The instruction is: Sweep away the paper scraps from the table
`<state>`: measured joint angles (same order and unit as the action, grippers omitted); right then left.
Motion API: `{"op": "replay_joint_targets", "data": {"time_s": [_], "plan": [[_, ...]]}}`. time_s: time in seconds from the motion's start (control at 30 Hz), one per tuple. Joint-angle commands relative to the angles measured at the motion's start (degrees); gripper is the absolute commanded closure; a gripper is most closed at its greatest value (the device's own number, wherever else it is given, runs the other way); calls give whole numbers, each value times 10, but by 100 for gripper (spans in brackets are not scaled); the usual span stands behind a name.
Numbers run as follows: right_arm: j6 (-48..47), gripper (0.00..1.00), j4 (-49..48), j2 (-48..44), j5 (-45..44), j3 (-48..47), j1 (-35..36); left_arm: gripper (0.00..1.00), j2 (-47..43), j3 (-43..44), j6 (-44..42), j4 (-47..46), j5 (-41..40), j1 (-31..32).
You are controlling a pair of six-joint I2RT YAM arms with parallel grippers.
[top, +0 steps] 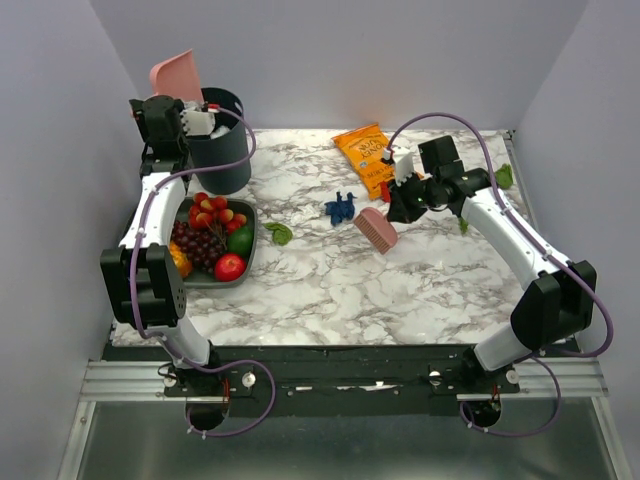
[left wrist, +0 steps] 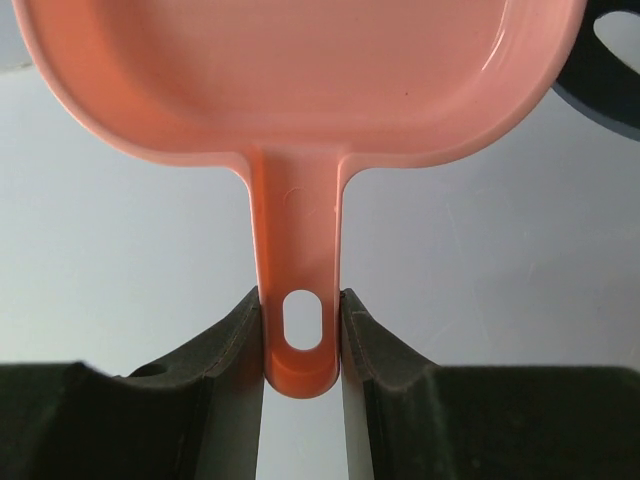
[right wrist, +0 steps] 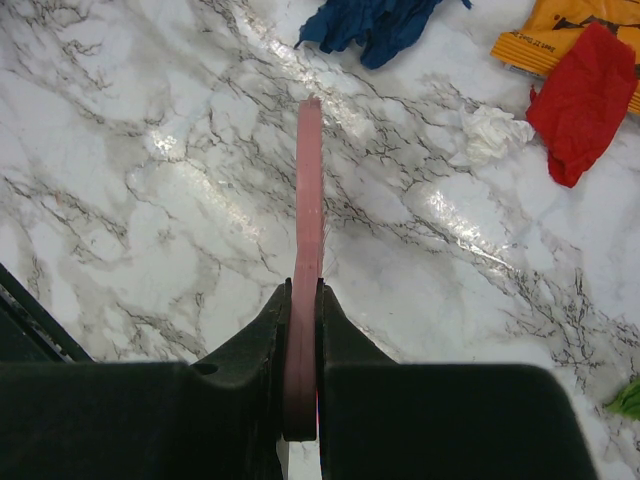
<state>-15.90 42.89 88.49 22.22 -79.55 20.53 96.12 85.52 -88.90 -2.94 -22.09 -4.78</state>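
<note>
My left gripper (top: 180, 102) is shut on the handle of the pink dustpan (top: 175, 74) and holds it raised at the far left, beside the dark bin; in the left wrist view the gripper (left wrist: 301, 305) pinches the handle below the pan (left wrist: 300, 90). My right gripper (top: 398, 210) is shut on a pink brush (top: 375, 231), held low over the marble table (top: 330, 290). A blue scrap (top: 340, 208) lies just left of the brush. The right wrist view shows the gripper (right wrist: 305, 292), the brush edge-on (right wrist: 308, 190), the blue scrap (right wrist: 375, 22), a red scrap (right wrist: 580, 100) and a white scrap (right wrist: 492, 133).
A dark bin (top: 222, 140) stands at the far left. A dark tray (top: 248, 246) of toy fruit sits below it. An orange snack bag (top: 366, 155) lies at the back. Green scraps lie beside the tray (top: 280, 233) and at the right (top: 503, 176).
</note>
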Motion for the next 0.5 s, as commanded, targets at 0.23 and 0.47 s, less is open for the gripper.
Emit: {"op": "replay_joint_targets", "data": {"time_s": [0.23,0.47], "plan": [[3,99,-15,10,16,-4,-1,100,-6,21,-30,-79,0,2],[15,99,-11,11,47,-36,-1,100,-6,68,84,-27,-35,2]]}}
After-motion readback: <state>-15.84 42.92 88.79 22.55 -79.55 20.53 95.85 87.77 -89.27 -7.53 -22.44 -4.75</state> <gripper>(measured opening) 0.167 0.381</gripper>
